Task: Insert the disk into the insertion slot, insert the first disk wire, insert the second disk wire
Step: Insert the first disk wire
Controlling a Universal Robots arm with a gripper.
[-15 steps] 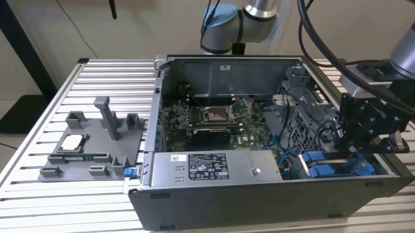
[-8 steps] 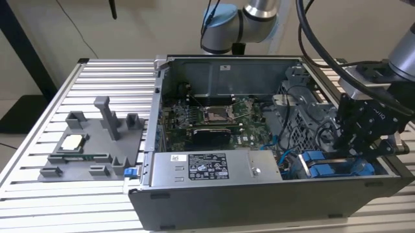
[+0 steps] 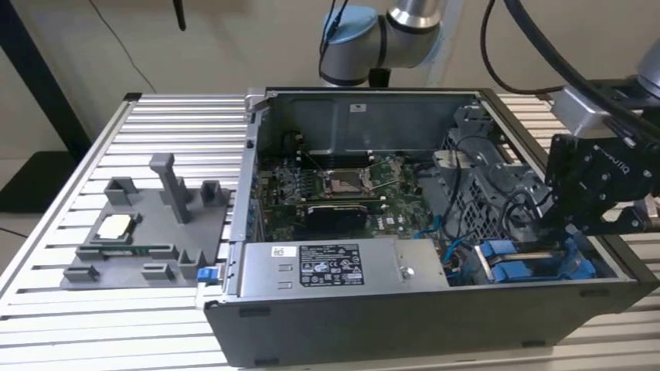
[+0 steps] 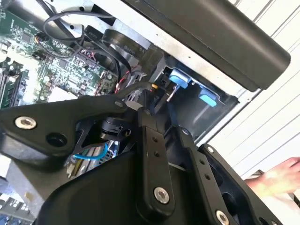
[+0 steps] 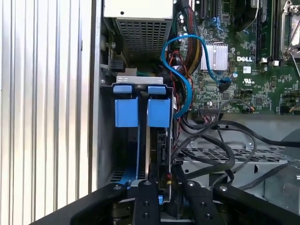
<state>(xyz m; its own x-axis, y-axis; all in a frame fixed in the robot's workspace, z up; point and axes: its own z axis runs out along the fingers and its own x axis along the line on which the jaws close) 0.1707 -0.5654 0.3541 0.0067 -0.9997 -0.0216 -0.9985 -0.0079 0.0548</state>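
Exterior view, gripper: the gripper (image 3: 565, 230) hangs at the frame's lower right, inside the open computer case (image 3: 413, 325) and over the insertion slot (image 3: 511, 263).
Second wrist view, grip: it cannot be told whether anything is clamped. A person's hand (image 4: 276, 180) is seen beyond the case wall.
First wrist view, disk: the disk (image 5: 153, 150) is judged seated edge-on in the slot beside the blue tabs (image 5: 126, 111), with its connector end nearest the gripper.
Step in hand: a disk wire is judged to be under work.
Care: the plug should be squared to its port and pushed straight, and the black cables (image 5: 211, 140) kept clear.
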